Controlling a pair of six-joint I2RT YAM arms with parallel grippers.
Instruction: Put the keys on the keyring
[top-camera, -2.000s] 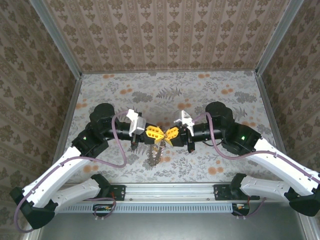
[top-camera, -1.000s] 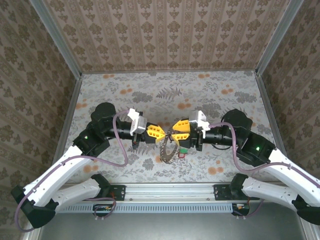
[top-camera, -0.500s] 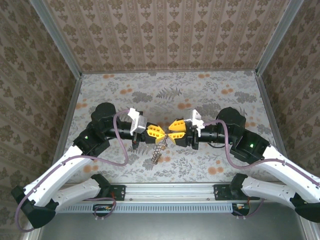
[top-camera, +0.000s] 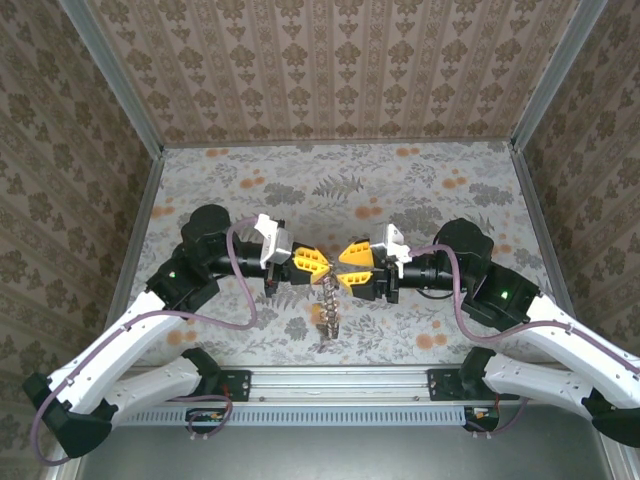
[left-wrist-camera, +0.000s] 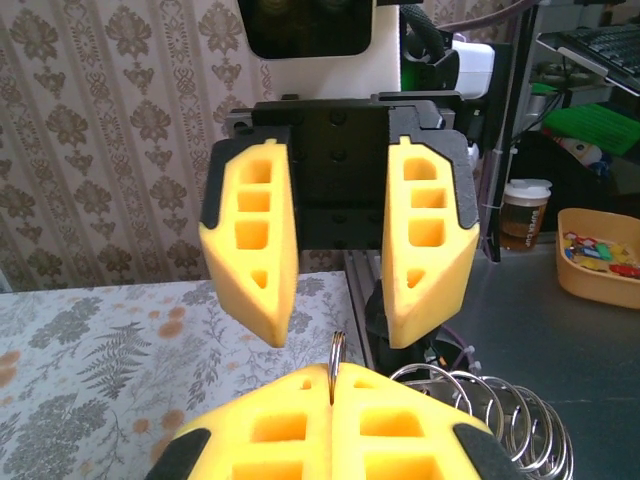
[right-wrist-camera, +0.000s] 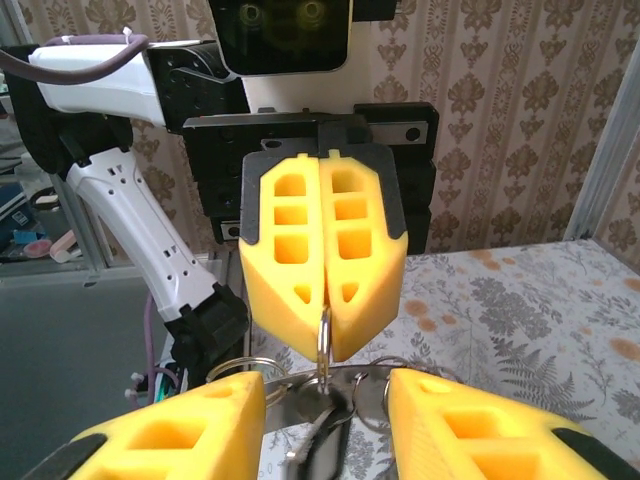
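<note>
Left gripper (top-camera: 322, 265): we see its yellow pads pressed tight together, pinching a thin loop of the keyring (top-camera: 328, 305).
Right gripper (top-camera: 344, 269): jaws partly apart with nothing held, facing the left one, tips just beside the pinched loop.
Keyring: hangs floppy from the left pads, over the near middle of the table (top-camera: 420, 190).
Bowl (left-wrist-camera: 598, 262), off the table: we see small coloured bits inside.
Lidded cup (left-wrist-camera: 524, 212): contents hidden.

1 left gripper (top-camera: 322, 266), 1 right gripper (top-camera: 342, 270), 1 keyring (top-camera: 328, 305), keys too small to count
</note>
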